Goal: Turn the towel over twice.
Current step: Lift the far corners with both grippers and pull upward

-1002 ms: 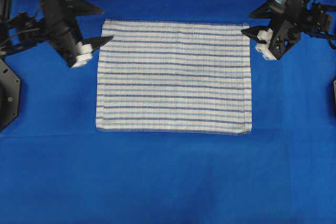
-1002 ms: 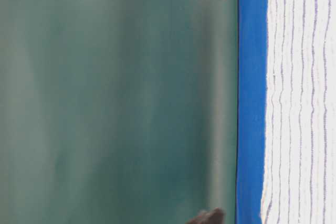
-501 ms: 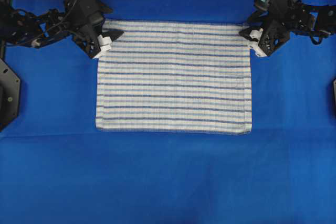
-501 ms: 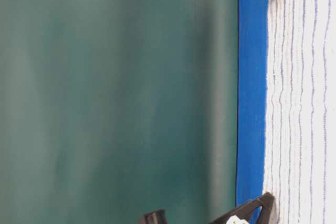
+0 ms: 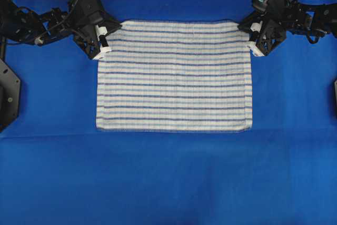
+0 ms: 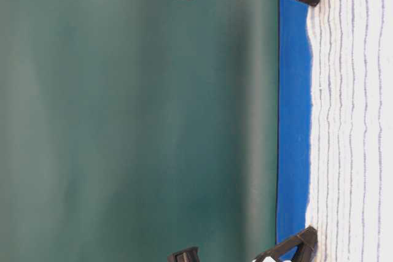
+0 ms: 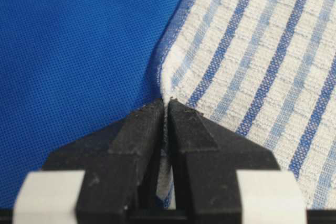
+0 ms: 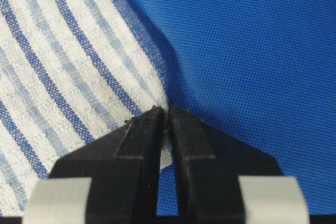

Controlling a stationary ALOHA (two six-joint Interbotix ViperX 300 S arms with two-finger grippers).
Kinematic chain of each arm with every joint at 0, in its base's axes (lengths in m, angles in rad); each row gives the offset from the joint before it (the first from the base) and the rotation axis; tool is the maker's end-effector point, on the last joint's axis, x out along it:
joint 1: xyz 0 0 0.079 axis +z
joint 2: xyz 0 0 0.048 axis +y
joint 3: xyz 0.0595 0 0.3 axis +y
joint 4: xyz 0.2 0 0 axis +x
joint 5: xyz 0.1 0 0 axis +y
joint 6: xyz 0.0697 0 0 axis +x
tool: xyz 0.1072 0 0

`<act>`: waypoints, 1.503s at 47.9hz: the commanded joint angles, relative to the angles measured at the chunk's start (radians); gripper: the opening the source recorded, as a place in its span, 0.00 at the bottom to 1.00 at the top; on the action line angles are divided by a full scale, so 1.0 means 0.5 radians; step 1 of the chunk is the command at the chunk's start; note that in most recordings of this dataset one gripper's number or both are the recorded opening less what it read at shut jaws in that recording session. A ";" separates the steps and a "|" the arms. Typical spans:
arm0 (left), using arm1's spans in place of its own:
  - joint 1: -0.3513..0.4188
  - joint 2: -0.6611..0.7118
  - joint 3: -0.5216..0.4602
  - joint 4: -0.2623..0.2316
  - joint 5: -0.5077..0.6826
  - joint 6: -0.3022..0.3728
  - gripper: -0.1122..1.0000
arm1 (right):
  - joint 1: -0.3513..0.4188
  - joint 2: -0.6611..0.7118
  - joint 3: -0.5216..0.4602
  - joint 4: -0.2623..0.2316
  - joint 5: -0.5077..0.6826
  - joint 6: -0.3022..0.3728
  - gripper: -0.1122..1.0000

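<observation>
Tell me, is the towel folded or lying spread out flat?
Spread out flat: the towel lies as one open rectangle on the blue cover, with only its two far corners pinched.

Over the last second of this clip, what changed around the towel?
Both grippers came in from outside and closed: the left gripper pinched one far corner of the white woven blue-striped towel, the right gripper the other. Both corners bunched inward slightly. The rest stayed flat on the plain blue table covering.
</observation>
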 commanded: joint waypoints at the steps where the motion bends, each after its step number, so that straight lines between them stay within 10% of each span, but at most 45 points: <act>1: 0.012 -0.021 -0.021 -0.003 0.009 0.006 0.11 | -0.006 -0.012 -0.021 -0.003 -0.006 -0.006 0.17; 72: 0.298 -1.025 -0.433 0.000 0.310 0.178 0.11 | -0.279 -0.804 -0.715 -0.031 0.675 -0.322 0.17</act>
